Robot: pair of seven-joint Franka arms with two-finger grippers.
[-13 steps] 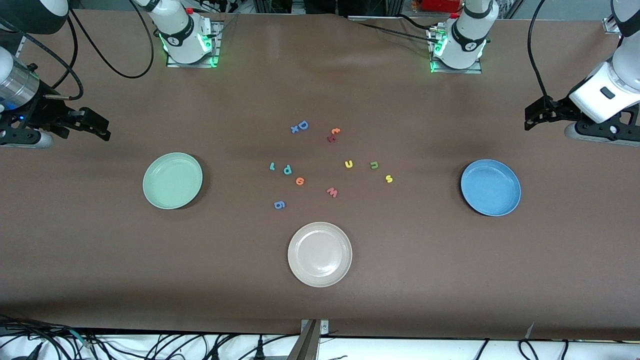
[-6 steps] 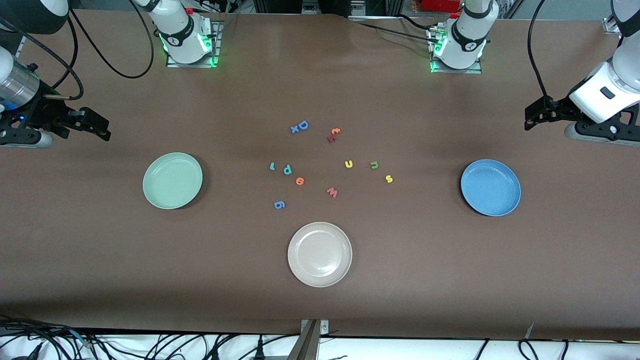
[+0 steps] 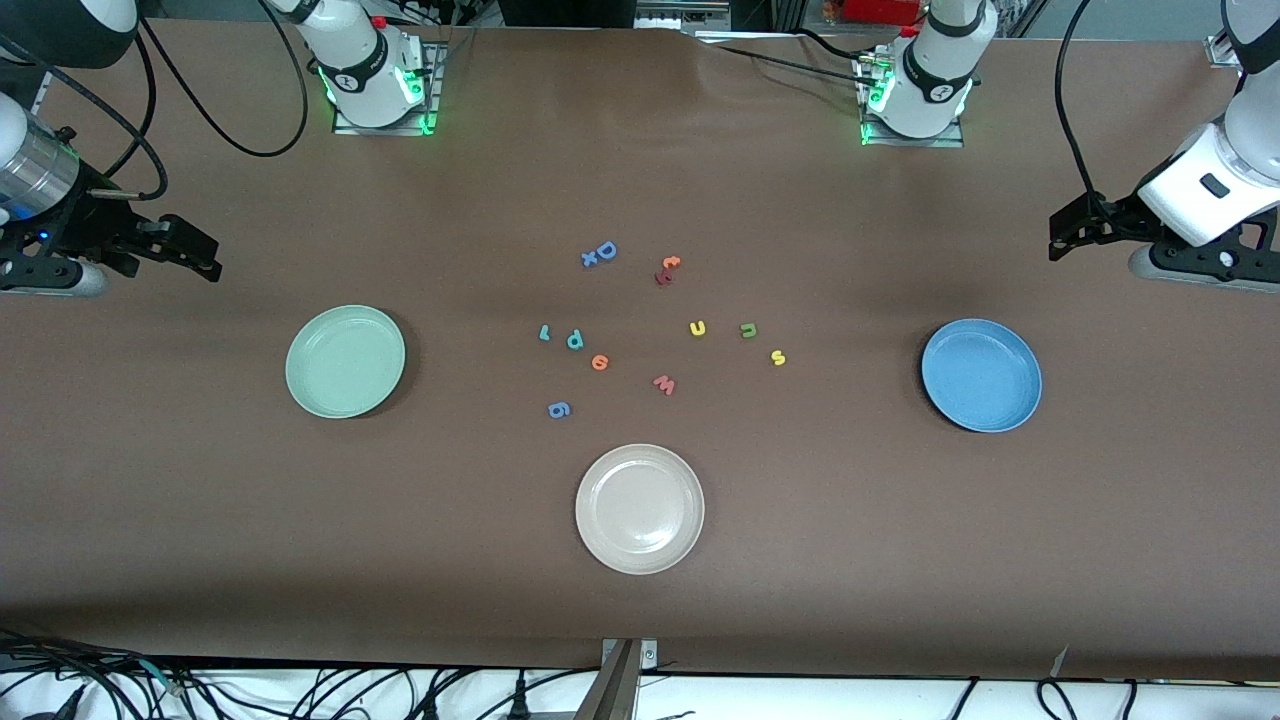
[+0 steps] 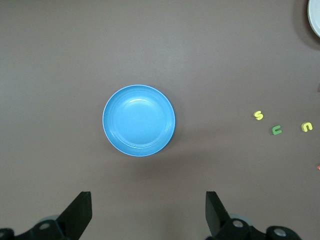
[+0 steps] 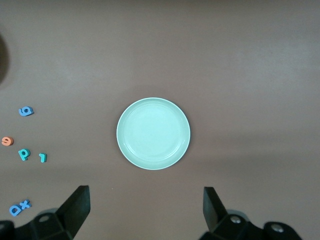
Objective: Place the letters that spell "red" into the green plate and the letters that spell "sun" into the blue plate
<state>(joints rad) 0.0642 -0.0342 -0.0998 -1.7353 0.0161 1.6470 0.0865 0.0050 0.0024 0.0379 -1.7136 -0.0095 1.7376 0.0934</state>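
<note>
Front view: brown worktop (image 3: 200, 500). Green plate (image 3: 345, 361) sits toward the right arm's end, blue plate (image 3: 981, 375) toward the left arm's end, both w/ nothing in them. Beige-white plate (image 3: 639, 508) lies between them, nearer the camera. Letters are scattered mid-worktop, none on a plate. Teal r (image 3: 544, 333), teal-blue d (image 3: 575, 339) and orange e (image 3: 599, 362) form a short row on the green plate's side of the cluster. Yellow arch (image 3: 697, 327), dark green arch (image 3: 748, 330) and yellow s (image 3: 778, 357) run toward the blue plate. Pink-red w (image 3: 664, 384) and blue g (image 3: 559, 409) lie nearer the camera than those; blue D (image 3: 606, 250) w/ a small blue x (image 3: 589, 259) touching it, plus an orange-and-red pair (image 3: 667, 269), lie farther. Right tool (image 3: 195, 255) hangs at the right arm's end of the worktop, well apart from the letters; left tool (image 3: 1062, 238) likewise at the left arm's end. Both arms wait.

Left wrist view: left tool (image 4: 145, 212) has its jaws wide, holding nothing, w/ the blue plate (image 4: 139, 120) framed between the fingers (image 4: 80, 212). Yellow s (image 4: 258, 115), dark green arch (image 4: 276, 130), yellow arch (image 4: 306, 127) lie off to one side.

Right wrist view: right tool (image 5: 145, 207) is wide too, nothing held, w/ the green plate (image 5: 153, 133) centred. Teal r (image 5: 43, 158), teal-blue d (image 5: 23, 154), orange e (image 5: 7, 141), blue g (image 5: 25, 111), blue D (image 5: 15, 210) show at the edge.
</note>
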